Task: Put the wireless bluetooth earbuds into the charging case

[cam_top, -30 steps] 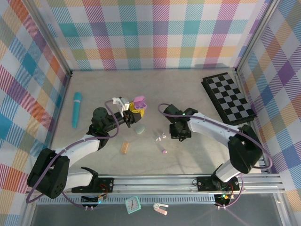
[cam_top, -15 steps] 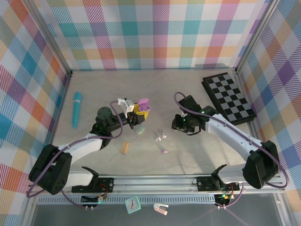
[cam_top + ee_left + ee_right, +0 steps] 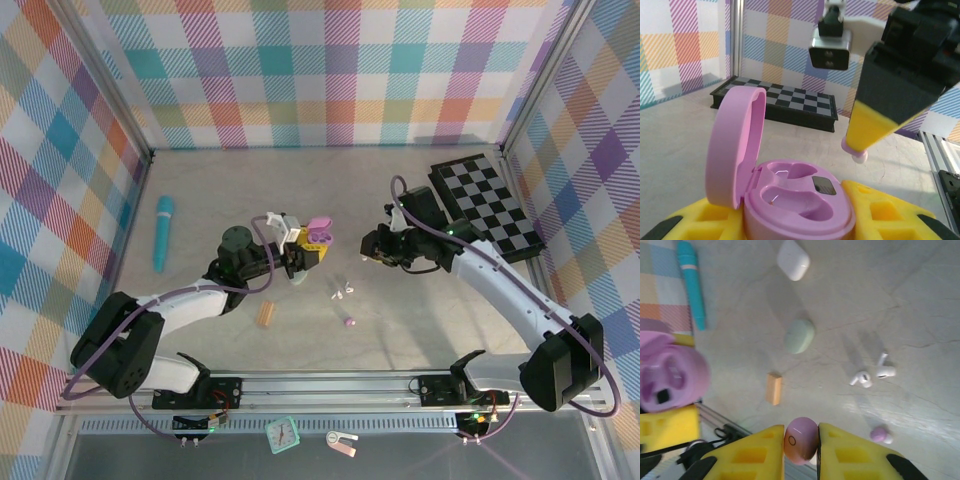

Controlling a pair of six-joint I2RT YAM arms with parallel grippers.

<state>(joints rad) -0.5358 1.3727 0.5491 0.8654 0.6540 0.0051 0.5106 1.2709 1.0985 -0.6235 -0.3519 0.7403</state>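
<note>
My left gripper (image 3: pixel 305 248) (image 3: pixel 800 222) is shut on an open purple charging case (image 3: pixel 318 232) (image 3: pixel 800 200). Its lid (image 3: pixel 735 145) stands up and both wells are empty. My right gripper (image 3: pixel 372 245) (image 3: pixel 801 450) is shut on a purple earbud (image 3: pixel 801 440) (image 3: pixel 855 150). It hangs to the right of the case and a little above it, apart from it. On the table lie a second purple earbud (image 3: pixel 349 322) (image 3: pixel 879 434) and a white pair of earbuds (image 3: pixel 343 292) (image 3: pixel 872 375).
A pale green case (image 3: pixel 800 336) (image 3: pixel 297 275), a white case (image 3: pixel 793 259) and a tan block (image 3: pixel 265 314) (image 3: pixel 773 388) lie near the left gripper. A teal cylinder (image 3: pixel 162 232) is at the left, a checkerboard (image 3: pixel 487 207) at the back right.
The right gripper lifted off the table with the purple earbud and moved back. The left gripper carried the open case to the right, towards it.
</note>
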